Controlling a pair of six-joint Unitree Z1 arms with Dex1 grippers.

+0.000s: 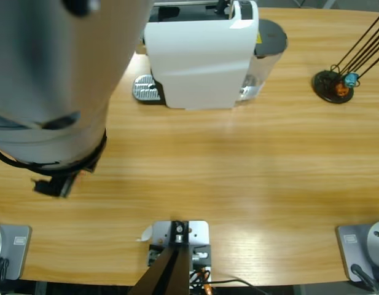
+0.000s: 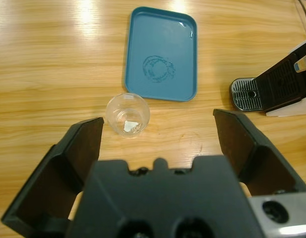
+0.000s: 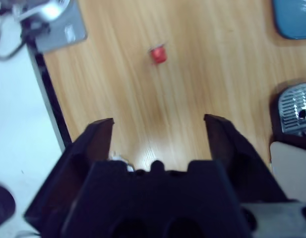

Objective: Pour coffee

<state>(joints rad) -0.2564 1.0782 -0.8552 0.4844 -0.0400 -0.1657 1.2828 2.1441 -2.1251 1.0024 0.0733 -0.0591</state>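
Left end effector (image 2: 157, 124) spread wide, grasping nothing; clear glass (image 2: 127, 115) on the bench (image 2: 53, 64) just above its jaws, left of centre, below the teal tray (image 2: 160, 53). Right end effector (image 3: 157, 130) likewise spread, empty.

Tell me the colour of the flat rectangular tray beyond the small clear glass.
Teal blue flat rectangular tray, clearest in the left wrist view.

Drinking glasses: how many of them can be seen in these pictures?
1. The clear glass stands on the table in the left wrist view, just below the teal tray's lower left corner. The large arm in the high view may hide others.
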